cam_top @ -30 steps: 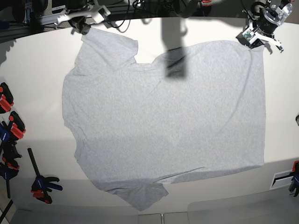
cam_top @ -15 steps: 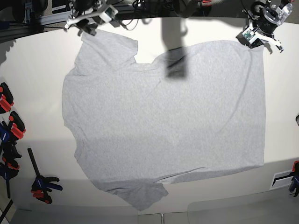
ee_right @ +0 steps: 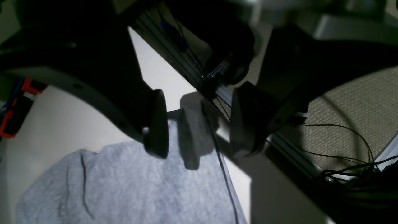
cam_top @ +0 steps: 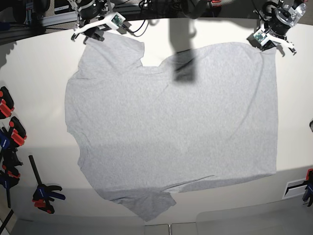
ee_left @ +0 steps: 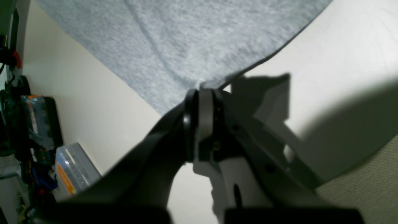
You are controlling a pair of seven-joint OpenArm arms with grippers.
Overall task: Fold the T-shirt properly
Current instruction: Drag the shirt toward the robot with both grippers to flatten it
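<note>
The right claw [ee_right: 194,130] has swung in over the shirt [cam_top: 171,132] sleeve from beyond the bench [cam_top: 34,88] edge, jaws wide, hem between and under them, so a grasp looks near. The left claw [ee_left: 202,93] stays pinched on the hem corner. Base view shows the shirt flat, unfolded; the wrist views show the jaws close up.

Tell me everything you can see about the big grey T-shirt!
The light heather-grey short-sleeved T-shirt lies spread flat, plain side up, on the pale table, looking like soft cotton knit with faint wrinkles. One sleeve points to the far edge, another to the near edge. The left gripper is shut on a hem corner. The open right gripper straddles the far sleeve's edge without pinching it.
</note>
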